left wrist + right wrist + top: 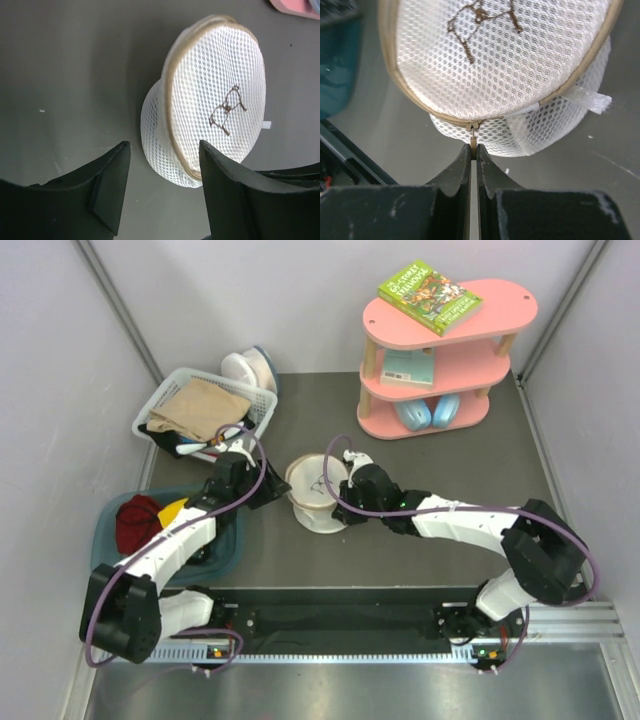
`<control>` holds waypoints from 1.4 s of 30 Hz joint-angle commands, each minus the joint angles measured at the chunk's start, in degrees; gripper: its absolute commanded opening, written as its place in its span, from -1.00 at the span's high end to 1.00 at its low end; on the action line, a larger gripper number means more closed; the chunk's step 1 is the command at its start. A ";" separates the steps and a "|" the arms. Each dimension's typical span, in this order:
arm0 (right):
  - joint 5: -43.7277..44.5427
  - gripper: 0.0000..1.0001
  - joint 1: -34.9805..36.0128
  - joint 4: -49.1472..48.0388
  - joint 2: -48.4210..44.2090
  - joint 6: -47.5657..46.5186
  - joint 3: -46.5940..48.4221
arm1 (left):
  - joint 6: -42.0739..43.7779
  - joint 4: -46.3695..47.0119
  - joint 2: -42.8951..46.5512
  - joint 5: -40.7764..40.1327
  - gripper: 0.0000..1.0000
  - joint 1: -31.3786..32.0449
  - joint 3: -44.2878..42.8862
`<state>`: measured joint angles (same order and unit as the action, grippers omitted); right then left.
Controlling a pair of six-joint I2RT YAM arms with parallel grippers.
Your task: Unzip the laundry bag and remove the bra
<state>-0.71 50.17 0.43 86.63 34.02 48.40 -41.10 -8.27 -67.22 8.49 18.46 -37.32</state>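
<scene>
Left gripper (164, 146): fingers (107, 185) spread wide, holding nothing and touching nothing. The laundry bag (215, 100) lies just beyond their tips, ahead and a little toward the right-hand finger, resting on the dark table (450, 490). The bag is round, so it has no real long axis. Its tan zipper rim (167, 100) circles it, tilted up toward this gripper. No gap shows in the seam, and no bra can be made out through the mesh. Right gripper (473, 152): fingers (455, 175) pinched together to a sliver, clamped on the zipper pull (473, 136). The pull hangs straight down from the rim into their tips, with the bag directly ahead of them. The right arm is the nearer one and is already in contact. Judgement: the next move is a drag of the pull along the rim's curve. The open left gripper is well placed to close on the near edge and brace the bag. Unbraced, the light pouch would likely slide or roll with the pull.
</scene>
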 commanded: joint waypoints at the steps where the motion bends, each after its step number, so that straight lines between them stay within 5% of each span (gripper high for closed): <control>1: 0.97 1.00 -0.43 5.19 -4.88 -5.97 -2.07 | -0.20 1.06 2.27 -2.86 -0.25 -0.26 -1.88; 9: 1.59 1.00 -0.51 9.50 -10.42 -10.64 -5.25 | -0.73 5.36 -3.61 2.74 -0.18 -0.44 -3.37; 15: 1.94 1.00 -0.51 10.21 -10.08 -10.99 -5.60 | -1.70 7.83 -5.11 5.83 0.25 -0.44 -2.14; 24: 1.85 1.00 -0.51 11.00 -9.99 -11.52 -5.42 | -1.17 15.12 -6.78 11.19 0.43 -0.44 0.05; 28: 2.11 1.00 -0.51 12.22 -10.87 -11.52 -5.51 | -1.09 18.11 -7.84 14.18 1.00 -0.44 0.84; 31: 2.73 1.00 -0.51 13.63 -11.92 -11.43 -4.90 | -0.91 19.69 -7.49 16.38 1.00 -0.44 1.98; 33: 3.17 0.75 -0.43 15.91 -12.88 -11.43 -3.76 | -0.56 20.22 -5.65 17.08 1.00 -0.44 3.13; 35: 2.65 0.26 -0.51 18.80 -13.85 -11.96 -2.71 | -0.38 20.14 -4.07 17.17 1.00 -0.35 4.97; 42: 0.97 -0.35 0.19 23.39 -18.16 -13.71 6.60 | -2.22 20.66 2.26 18.31 1.00 0.17 12.17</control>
<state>0.82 49.98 22.52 72.34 21.96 47.16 -42.37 8.64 -68.38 24.64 18.33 -28.32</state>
